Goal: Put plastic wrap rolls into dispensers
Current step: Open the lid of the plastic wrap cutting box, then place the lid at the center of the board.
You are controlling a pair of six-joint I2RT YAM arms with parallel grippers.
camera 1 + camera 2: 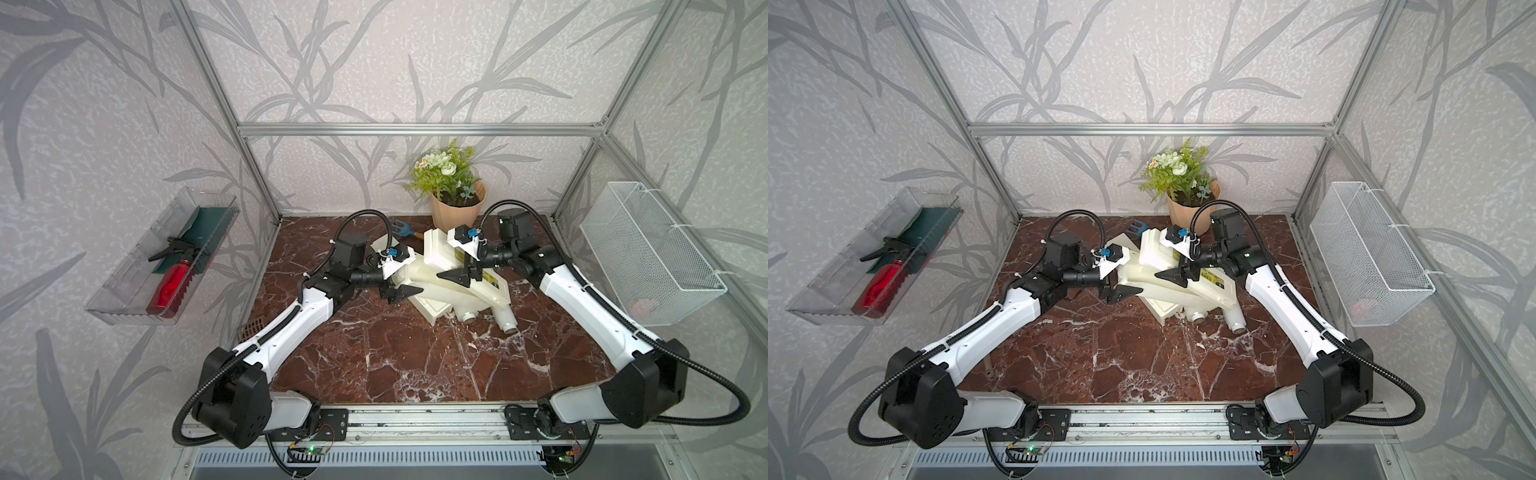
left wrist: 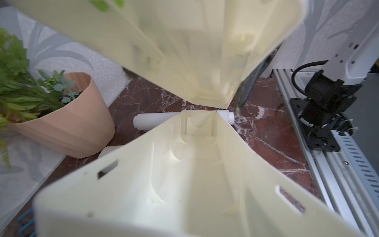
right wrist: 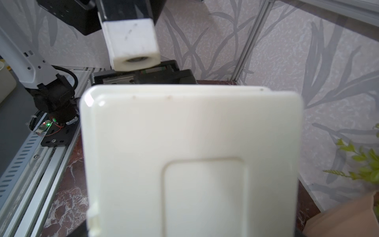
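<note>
Arms (image 1: pixel 291 328) converge, elbows bent, over dispensers (image 1: pixel 434 249).

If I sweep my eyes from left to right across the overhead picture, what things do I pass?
Clear wall tray holding a red spray bottle → the heap of cream dispensers mid-table → white wire basket on the right wall. Whatever overlaps the heap is left out.
</note>
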